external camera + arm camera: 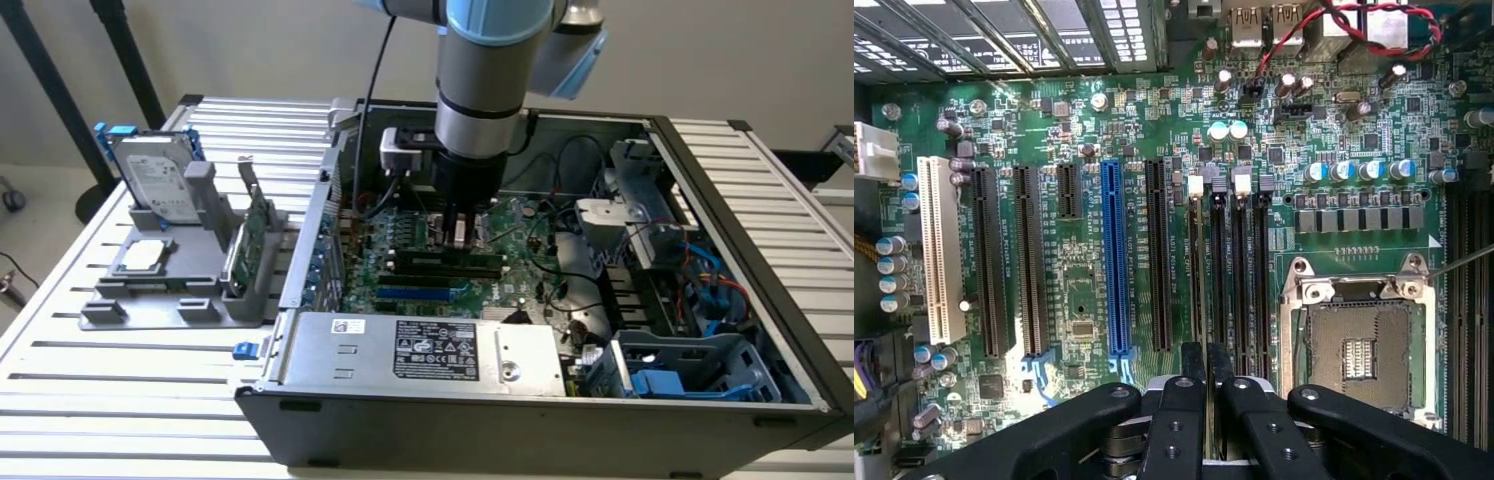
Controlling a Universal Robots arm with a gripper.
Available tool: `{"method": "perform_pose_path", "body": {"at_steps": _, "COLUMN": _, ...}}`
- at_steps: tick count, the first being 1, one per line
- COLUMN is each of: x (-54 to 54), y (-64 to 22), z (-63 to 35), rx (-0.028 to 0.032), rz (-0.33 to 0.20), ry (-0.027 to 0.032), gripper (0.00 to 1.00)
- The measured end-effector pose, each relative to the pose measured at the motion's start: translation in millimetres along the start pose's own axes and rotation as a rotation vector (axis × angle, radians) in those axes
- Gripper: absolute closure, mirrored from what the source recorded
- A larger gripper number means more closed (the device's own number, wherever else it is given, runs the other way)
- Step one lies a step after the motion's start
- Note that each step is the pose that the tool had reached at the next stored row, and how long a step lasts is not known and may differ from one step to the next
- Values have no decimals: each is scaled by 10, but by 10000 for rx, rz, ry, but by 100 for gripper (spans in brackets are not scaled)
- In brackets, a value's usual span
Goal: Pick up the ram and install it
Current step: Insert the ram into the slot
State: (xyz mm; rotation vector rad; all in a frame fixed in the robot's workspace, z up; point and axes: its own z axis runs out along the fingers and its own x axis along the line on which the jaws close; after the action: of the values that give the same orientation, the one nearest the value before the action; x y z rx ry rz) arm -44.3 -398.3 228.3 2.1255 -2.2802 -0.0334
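My gripper reaches down into the open computer case, over the green motherboard. In the wrist view its black fingers stand close together, shut on the ram. The ram is seen edge-on as a thin dark strip running along one of the black memory slots. In the exterior view the ram is a long dark stick low on the board under the gripper. I cannot tell how deep it sits in the slot. The empty processor socket lies beside the slots.
On the exterior view's left, a grey holder carries a hard drive, a silver processor and a green expansion card. The power supply lines the case's near wall. Cables and drive cages crowd the right side.
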Motion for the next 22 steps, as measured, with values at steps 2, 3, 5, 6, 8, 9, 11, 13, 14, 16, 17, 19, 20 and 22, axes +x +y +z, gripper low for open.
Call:
{"method": "perform_pose_path", "body": {"at_steps": 2, "x": 0, "y": 0, "z": 3, "rx": 0, "rz": 0, "ry": 1, "gripper": 86}}
{"method": "perform_pose_path", "body": {"at_steps": 3, "x": 0, "y": 0, "z": 4, "rx": 0, "rz": 0, "ry": 1, "gripper": 86}}
{"method": "perform_pose_path", "body": {"at_steps": 5, "x": 0, "y": 2, "z": 7, "rx": 1, "rz": 0, "ry": 1, "gripper": 86}}
{"method": "perform_pose_path", "body": {"at_steps": 6, "x": 0, "y": 3, "z": 9, "rx": 1, "rz": 0, "ry": 1, "gripper": 86}}
{"method": "perform_pose_path", "body": {"at_steps": 8, "x": 0, "y": 4, "z": 15, "rx": 1, "rz": -1, "ry": -1, "gripper": 86}}
{"method": "perform_pose_path", "body": {"at_steps": 9, "x": 0, "y": 4, "z": 18, "rx": 1, "rz": -1, "ry": 0, "gripper": 86}}
{"method": "perform_pose_path", "body": {"at_steps": 11, "x": 0, "y": 4, "z": 24, "rx": 0, "rz": -2, "ry": 3, "gripper": 86}}
{"method": "perform_pose_path", "body": {"at_steps": 13, "x": 0, "y": 4, "z": 31, "rx": 0, "rz": -5, "ry": 5, "gripper": 86}}
{"method": "perform_pose_path", "body": {"at_steps": 14, "x": 1, "y": 4, "z": 32, "rx": -1, "rz": -6, "ry": 8, "gripper": 86}}
{"method": "perform_pose_path", "body": {"at_steps": 16, "x": 1, "y": 4, "z": 33, "rx": -3, "rz": -6, "ry": 9, "gripper": 86}}
{"method": "perform_pose_path", "body": {"at_steps": 17, "x": 1, "y": 4, "z": 34, "rx": -2, "rz": -6, "ry": 7, "gripper": 85}}
{"method": "perform_pose_path", "body": {"at_steps": 19, "x": 0, "y": 4, "z": 33, "rx": 1, "rz": -6, "ry": 4, "gripper": 78}}
{"method": "perform_pose_path", "body": {"at_steps": 20, "x": 0, "y": 4, "z": 24, "rx": 1, "rz": -6, "ry": 4, "gripper": 78}}
{"method": "perform_pose_path", "body": {"at_steps": 22, "x": 1, "y": 6, "z": -15, "rx": 0, "rz": -6, "ry": 5, "gripper": 78}}
